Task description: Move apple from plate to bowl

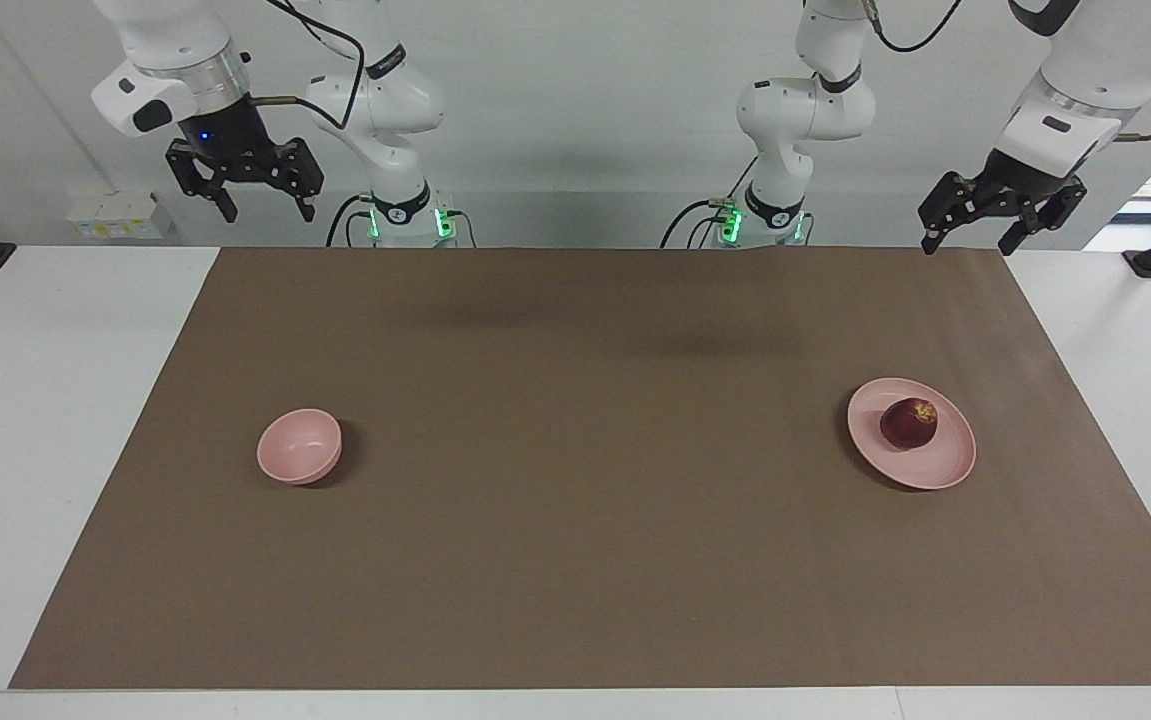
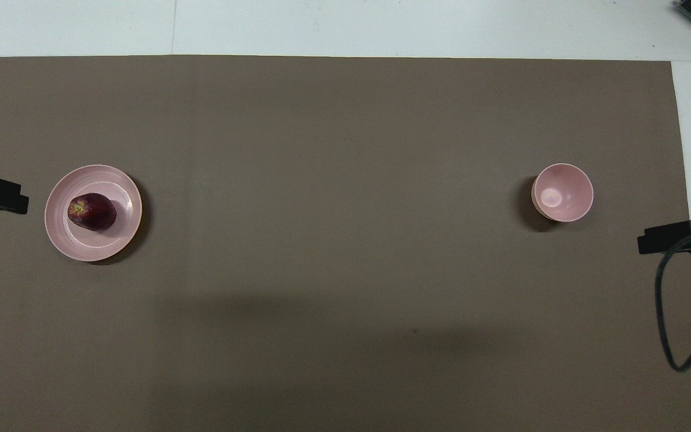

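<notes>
Both of my grippers hang high at opposite ends of the table, each with its fingers spread wide and nothing between them. Left gripper [image 1: 1001, 224] hovers over the mat's [image 1: 575, 560] edge at the left arm's end; right gripper [image 1: 247, 192] hovers over the matching edge at the right arm's end. Neither touches anything.

What the coming move turns on, as I judge it, is which arm starts. Apple [image 1: 909, 423] sits on the plate [image 1: 947, 465], toward the left arm's end of the table, and it lies about as far out from me as my left gripper and well below it. My right gripper is well apart from it, with most of the mat between. So the left arm is the one to reach, going inward and down.

From overhead the apple [image 2: 92, 211] lies on its side, stem end with the yellowish patch pointing toward the left arm's end of the table, so its axis runs along the table's length. It rests a little off the plate's [image 2: 122, 187] centre, toward that same end. I would close across the round body, not over the stem.

Bowl [image 1: 299, 446] stands empty toward the right arm's end, well apart from the plate, about as far out from me as the plate is. Carrying the apple there means a long crossing, or a handover to the right arm.
</notes>
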{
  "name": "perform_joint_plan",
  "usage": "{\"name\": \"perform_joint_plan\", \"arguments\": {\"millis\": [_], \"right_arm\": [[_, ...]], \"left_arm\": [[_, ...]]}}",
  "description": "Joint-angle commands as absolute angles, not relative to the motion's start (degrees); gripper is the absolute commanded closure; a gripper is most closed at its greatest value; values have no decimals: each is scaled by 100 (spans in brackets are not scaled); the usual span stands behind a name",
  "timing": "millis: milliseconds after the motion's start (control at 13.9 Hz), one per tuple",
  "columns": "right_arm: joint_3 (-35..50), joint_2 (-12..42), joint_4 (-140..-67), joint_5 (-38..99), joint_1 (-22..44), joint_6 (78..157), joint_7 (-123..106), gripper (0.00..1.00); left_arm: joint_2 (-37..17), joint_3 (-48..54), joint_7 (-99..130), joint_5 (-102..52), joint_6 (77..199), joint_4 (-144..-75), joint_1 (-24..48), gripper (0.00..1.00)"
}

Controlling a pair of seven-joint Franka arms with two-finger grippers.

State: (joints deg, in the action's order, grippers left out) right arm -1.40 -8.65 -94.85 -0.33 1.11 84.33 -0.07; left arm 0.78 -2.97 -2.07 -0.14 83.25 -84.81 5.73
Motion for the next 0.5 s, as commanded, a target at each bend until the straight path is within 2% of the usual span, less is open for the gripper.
{"name": "perform_joint_plan", "arguments": {"millis": [0, 432], "right_arm": [[-114, -949, -9571, 35, 53, 8499, 35, 0], [-114, -949, -9571, 35, 53, 8499, 35, 0]], "left_arm": [[175, -316, -158, 53, 8226, -8550, 633, 0], [211, -316, -193, 53, 8200, -8648, 624, 0]]}}
